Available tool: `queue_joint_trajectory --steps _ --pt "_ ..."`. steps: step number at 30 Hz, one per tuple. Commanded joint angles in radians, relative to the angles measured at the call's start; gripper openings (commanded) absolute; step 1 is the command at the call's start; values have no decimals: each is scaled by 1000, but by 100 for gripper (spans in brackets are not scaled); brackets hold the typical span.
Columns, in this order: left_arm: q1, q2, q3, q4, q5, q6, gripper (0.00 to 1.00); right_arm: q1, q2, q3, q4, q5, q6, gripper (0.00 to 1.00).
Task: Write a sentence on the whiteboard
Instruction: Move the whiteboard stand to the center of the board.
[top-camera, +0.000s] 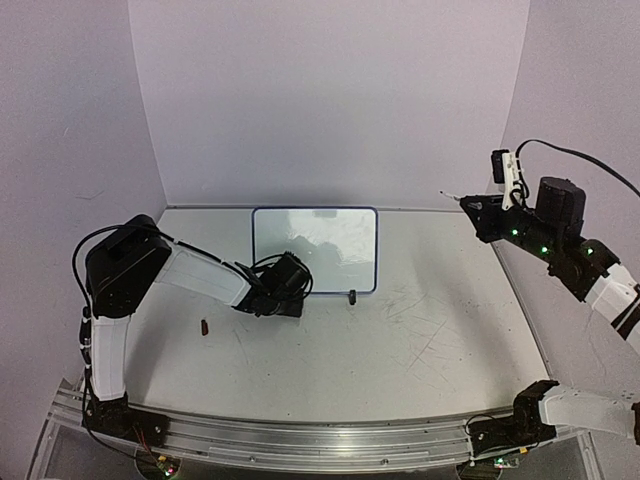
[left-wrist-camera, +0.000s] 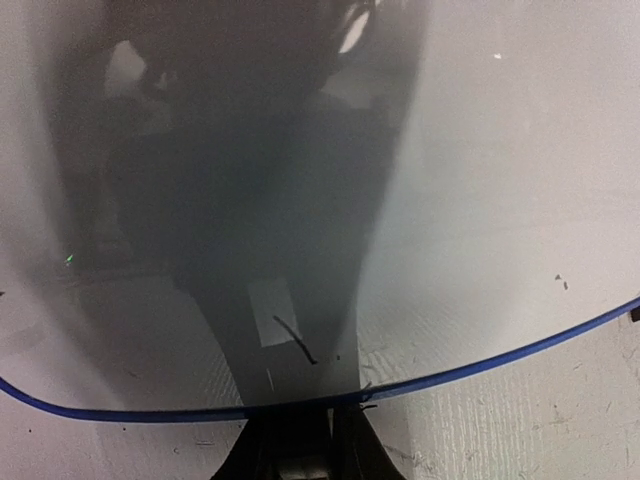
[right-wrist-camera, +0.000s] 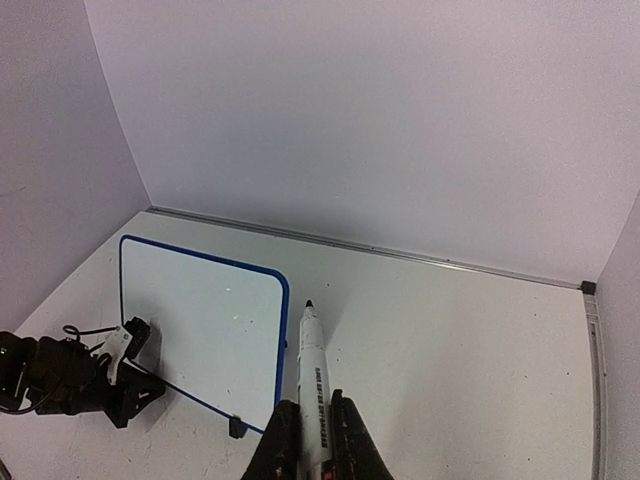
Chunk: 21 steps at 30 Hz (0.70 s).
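Note:
The whiteboard (top-camera: 330, 245) lies on the table a little left of centre, glossy white with a thin blue frame (left-wrist-camera: 520, 345). No sentence shows on it; only a short dark stroke (left-wrist-camera: 296, 340) marks its face in the left wrist view. My left gripper (left-wrist-camera: 325, 408) sits at the board's near left edge (top-camera: 288, 287), its jaws pinched together over the frame. My right gripper (right-wrist-camera: 312, 405) is raised high at the right (top-camera: 478, 210). It is shut on a white marker (right-wrist-camera: 316, 360), uncapped, dark tip pointing forward, well off the board.
A small brown piece (top-camera: 204, 326) lies on the table left of the left gripper. A black clip foot (top-camera: 351, 296) sticks out at the board's near right edge. Grey walls close in the back and both sides.

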Motion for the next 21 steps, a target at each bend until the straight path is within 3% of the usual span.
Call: queue_joint_trajectory --steps 1,8,17,21 --pt "-29 10 36 3 12 -74 15 1 2 2 37 -25 -1 0" --pt "-94 36 65 -65 -2 -300 3 2 28 -3 48 -48 6 0" --pt "-127 40 97 -146 12 -487 6 3 72 3 46 -130 4 0" --pt "-163 75 165 -206 -43 -490 6 4 83 2 56 -146 9 0"
